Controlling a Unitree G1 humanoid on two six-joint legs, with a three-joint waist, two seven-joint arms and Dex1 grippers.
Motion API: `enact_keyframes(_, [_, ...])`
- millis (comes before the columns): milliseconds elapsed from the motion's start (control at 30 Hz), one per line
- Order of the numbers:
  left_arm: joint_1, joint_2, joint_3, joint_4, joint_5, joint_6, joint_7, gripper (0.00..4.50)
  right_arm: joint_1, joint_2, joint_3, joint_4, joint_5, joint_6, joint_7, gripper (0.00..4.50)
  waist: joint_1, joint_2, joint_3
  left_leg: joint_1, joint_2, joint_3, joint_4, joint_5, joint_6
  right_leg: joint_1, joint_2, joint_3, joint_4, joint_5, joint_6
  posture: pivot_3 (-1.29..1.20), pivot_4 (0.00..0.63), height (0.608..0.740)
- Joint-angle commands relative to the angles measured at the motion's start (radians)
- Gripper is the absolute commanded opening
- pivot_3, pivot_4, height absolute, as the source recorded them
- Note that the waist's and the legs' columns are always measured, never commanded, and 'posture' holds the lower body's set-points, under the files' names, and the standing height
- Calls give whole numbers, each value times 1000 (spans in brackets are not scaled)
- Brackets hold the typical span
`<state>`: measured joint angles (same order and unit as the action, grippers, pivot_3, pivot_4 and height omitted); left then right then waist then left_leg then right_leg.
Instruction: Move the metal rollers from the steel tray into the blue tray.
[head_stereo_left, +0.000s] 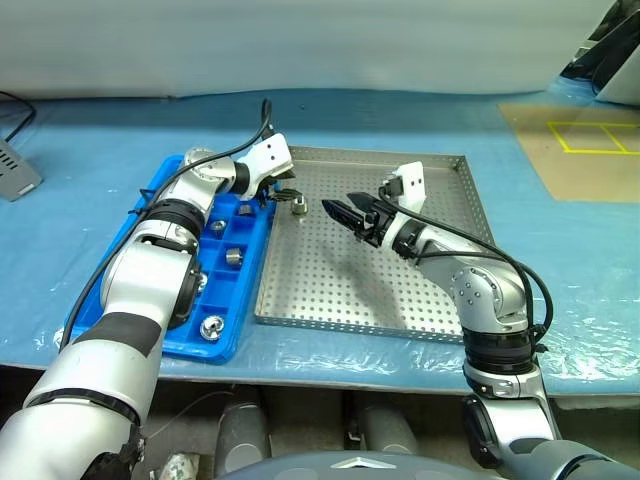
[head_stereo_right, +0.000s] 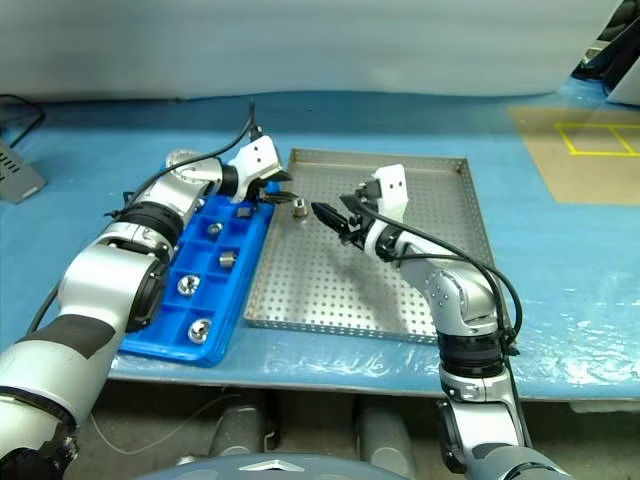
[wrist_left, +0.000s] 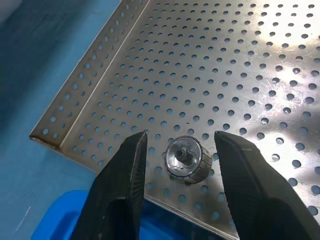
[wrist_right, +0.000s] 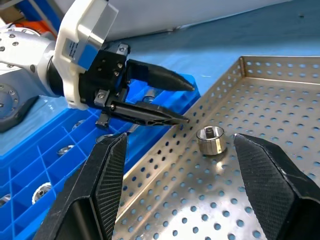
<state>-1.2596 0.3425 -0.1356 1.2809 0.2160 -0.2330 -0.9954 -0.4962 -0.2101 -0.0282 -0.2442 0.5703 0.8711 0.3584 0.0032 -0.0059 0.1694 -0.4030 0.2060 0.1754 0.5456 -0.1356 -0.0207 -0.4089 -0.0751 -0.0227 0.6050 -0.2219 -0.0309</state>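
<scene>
Metal roller (wrist_right: 210, 139) beside left gripper (wrist_right: 185, 102)

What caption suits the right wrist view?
Open right hand faces the last roller on the steel tray, left hand beside it.

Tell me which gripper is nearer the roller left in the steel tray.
Left. The left gripper hovers right beside the roller, by the steel tray edge; the right gripper sits farther off over the tray, open.

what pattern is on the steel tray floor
Rows of small round holes across the square silver metal tray, clearest in the left wrist view.
</scene>
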Motion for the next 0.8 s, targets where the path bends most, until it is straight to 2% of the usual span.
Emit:
enact_keyframes(33, [-50, -11, 12, 0, -3, 29, 78, 2244, -14, 6, 2, -10, 0, -28, 9, 3562, 6, 0, 0, 0, 0, 0, 0, 0, 0, 0, 0, 0, 0, 0, 0, -369, 150, 740])
enact_keyframes(67, [-54, -19, 11, 8, -1, 45, 91, 2244, -11, 7, 4, -13, 0, -28, 8, 3562, 10, 0, 0, 0, 0, 0, 0, 0, 0, 0, 0, 0, 0, 0, 0, -369, 150, 740])
enact_keyframes(167, [-58, -40, 9, 25, -2, 76, 86, 2866, 0, 10, 3, -24, -2, -27, -1, 3562, 12, 0, 0, 0, 0, 0, 0, 0, 0, 0, 0, 0, 0, 0, 0, -394, 150, 740])
enact_keyframes(333, [-59, -70, -33, 40, 42, 89, 96, 4475, 25, 5, -6, -47, -2, -25, -20, 3562, 11, 0, 0, 0, 0, 0, 0, 0, -1, 0, 0, 0, 0, 0, 0, -425, 150, 740])
enact_keyframes(533, [-41, -79, -123, 57, 139, 90, 113, 4475, 48, -1, -15, -62, 1, -27, -31, 3562, 8, 0, 0, 0, 0, 0, 0, 0, 0, 0, 0, 0, 0, 0, 0, -443, 150, 740])
enact_keyframes(800, [-22, -134, -180, 80, 222, 160, 260, 4475, 72, 9, -7, -81, 0, -28, -48, 3562, 8, 0, 0, 1, 0, 0, 0, 0, 0, 1, 0, 0, 0, 0, 0, -466, 150, 740])
